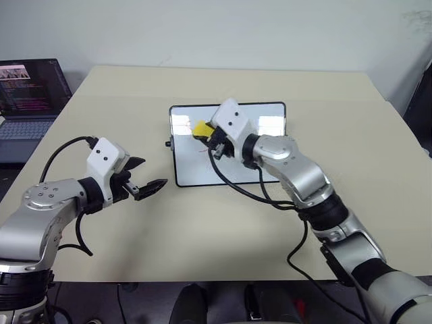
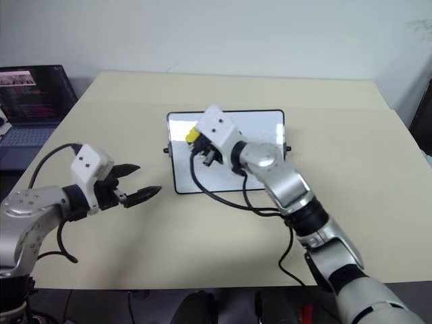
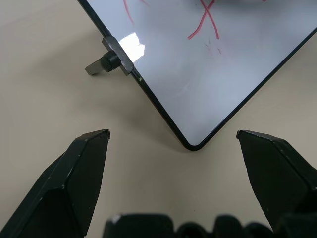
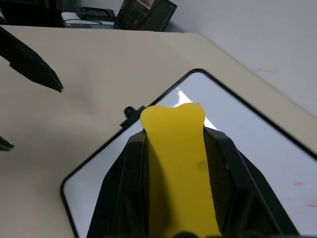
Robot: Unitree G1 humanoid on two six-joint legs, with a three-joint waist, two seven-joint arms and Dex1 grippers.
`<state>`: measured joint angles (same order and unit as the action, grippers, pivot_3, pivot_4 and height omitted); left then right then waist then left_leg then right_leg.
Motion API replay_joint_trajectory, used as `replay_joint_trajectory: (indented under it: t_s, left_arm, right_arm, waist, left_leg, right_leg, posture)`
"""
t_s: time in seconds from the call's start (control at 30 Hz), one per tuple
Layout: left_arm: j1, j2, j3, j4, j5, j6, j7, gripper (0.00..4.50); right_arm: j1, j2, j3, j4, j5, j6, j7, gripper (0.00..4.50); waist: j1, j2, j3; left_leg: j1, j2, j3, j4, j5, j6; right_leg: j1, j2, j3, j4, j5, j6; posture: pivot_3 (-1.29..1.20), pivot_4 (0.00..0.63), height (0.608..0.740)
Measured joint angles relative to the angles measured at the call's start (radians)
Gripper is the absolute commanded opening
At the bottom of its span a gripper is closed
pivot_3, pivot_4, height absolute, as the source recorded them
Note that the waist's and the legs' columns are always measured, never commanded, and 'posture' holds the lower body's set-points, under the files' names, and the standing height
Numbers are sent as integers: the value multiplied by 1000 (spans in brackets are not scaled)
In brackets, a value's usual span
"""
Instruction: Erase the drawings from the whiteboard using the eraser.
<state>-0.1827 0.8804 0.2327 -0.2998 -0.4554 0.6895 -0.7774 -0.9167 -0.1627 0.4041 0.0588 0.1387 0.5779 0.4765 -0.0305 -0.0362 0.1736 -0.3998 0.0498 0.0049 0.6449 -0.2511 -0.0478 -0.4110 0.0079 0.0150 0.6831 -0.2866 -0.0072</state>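
Whiteboard (image 1: pixel 228 145) flat mid-desk (image 1: pixel 202 229); right hand (image 1: pixel 210 138) above it, clamped on yellow eraser (image 1: pixel 200 129). Left wrist view: left hand (image 3: pixel 173 139) fingers apart near board corner, red drawings (image 3: pixel 205 20) visible. Right wrist view: eraser pinched over board.

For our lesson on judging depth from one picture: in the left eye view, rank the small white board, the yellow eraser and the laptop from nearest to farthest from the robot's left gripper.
1. The small glossy white board with a thin black frame: its near corner lies just right of the left gripper.
2. The small yellow eraser block: held in the right gripper over the board.
3. The dark laptop with a lit screen: beyond the table's far left edge.
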Motion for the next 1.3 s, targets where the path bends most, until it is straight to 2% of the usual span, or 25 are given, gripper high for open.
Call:
replay_joint_trajectory:
  t_s: [0.3,0.6,1.1,1.3]
  left_arm:
    - [-9,0,-26,15,6,-7,-39,4500]
    - [-63,-5,-31,58,42,-41,-13,4500]
    - [-86,-5,-42,79,59,-47,-19,4500]
    - [-86,-5,-48,79,59,-47,-20,4500]
  right_arm:
    - [-154,51,-5,255,-82,-145,54,1195]
    - [-254,115,9,556,-235,-396,-3,1195]
    - [-372,208,0,910,-307,-510,12,1195]
    - [-382,214,-25,955,-311,-528,67,1194]
  waist:
    - [0,0,0]
    - [-3,0,0]
    - [-2,0,0]
    - [-2,0,0]
  left_leg:
    - [0,-1,0,1,0,0]
    - [0,-1,1,0,0,0]
    - [0,-1,1,0,0,0]
    - [1,-1,1,1,0,0]
  right_leg:
    - [0,-1,-1,2,0,0]
    - [-1,-1,0,2,0,0]
    - [-1,-2,1,4,0,0]
    - [-2,-2,1,7,0,0]
  posture:
    - [0,150,740]
    - [0,150,740]
    - [0,150,740]
    - [0,150,740]
